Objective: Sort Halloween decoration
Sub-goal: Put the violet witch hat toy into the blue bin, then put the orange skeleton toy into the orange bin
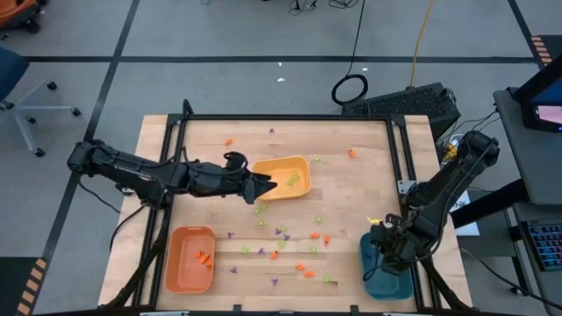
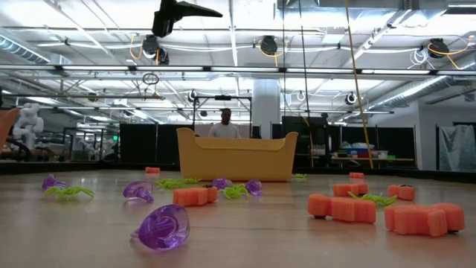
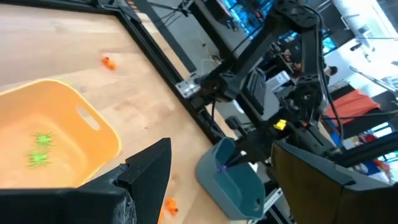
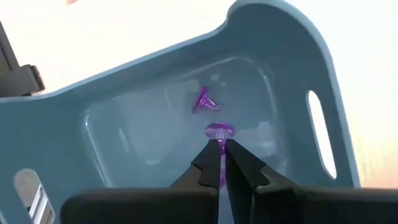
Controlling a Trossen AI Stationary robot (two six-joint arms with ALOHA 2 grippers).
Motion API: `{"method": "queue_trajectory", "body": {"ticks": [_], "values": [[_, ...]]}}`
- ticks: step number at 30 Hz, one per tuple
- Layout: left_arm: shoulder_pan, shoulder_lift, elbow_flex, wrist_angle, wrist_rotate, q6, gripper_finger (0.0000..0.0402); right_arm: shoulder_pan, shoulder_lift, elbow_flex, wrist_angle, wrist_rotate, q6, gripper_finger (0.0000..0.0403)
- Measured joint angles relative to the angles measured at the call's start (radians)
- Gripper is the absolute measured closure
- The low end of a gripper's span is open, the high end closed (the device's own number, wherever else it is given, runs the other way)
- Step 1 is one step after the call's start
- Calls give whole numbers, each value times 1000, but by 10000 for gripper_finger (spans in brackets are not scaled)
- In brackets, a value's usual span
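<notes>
Small orange, light green and purple Halloween decoration pieces [image 1: 283, 235] lie scattered on the wooden table. The yellow tray [image 1: 303, 189] holds green pieces [image 3: 41, 140], and the orange tray [image 1: 180, 263] holds orange ones [image 1: 204, 258]. My left gripper [image 1: 268, 183] hovers open over the yellow tray's left end with nothing between its fingers [image 3: 149, 171]. My right gripper [image 4: 219, 149] points down into the teal tray [image 4: 292, 68], shut on a purple piece [image 4: 218, 131]. A second purple piece [image 4: 205, 99] lies on the tray's floor. My right gripper pinches the purple piece by its thin stem [image 4: 221, 167] between the two fingertips. The piece's rounded head [image 4: 218, 130] sticks out beyond the tips. The fingers come steeply from above, inside the teal tray's walls. Whether the head touches the tray floor I cannot tell.
Black frame rails [image 1: 176, 149] run along the table's left, far and right sides. Loose pieces crowd the middle and near part of the table [image 2: 160, 225]. A person [image 2: 225, 123] stands in the room beyond the yellow tray [image 2: 236, 156].
</notes>
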Motion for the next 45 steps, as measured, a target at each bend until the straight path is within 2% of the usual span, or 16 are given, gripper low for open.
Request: {"method": "queue_trajectory", "body": {"ticks": [10,18,23,28,32,37,42,45], "values": [[-29,0,0,-2,-34,-1,126,0,61,0,32,-10,2,401],[-28,0,0,13,-47,-1,126,0,112,0,44,-53,35,358],[-28,0,0,22,-47,-1,126,0,92,1,44,-62,89,327],[-28,0,0,27,-47,-2,126,0,6,37,33,-50,95,306],[-28,0,0,27,-48,-3,126,0,-75,88,25,19,96,301],[-28,0,1,30,-55,-26,126,-1,-154,148,28,167,85,301],[-28,0,1,38,-63,-26,126,-8,-192,189,27,339,86,301],[-28,-1,1,70,-63,-25,126,-34,-199,200,28,390,80,301]]}}
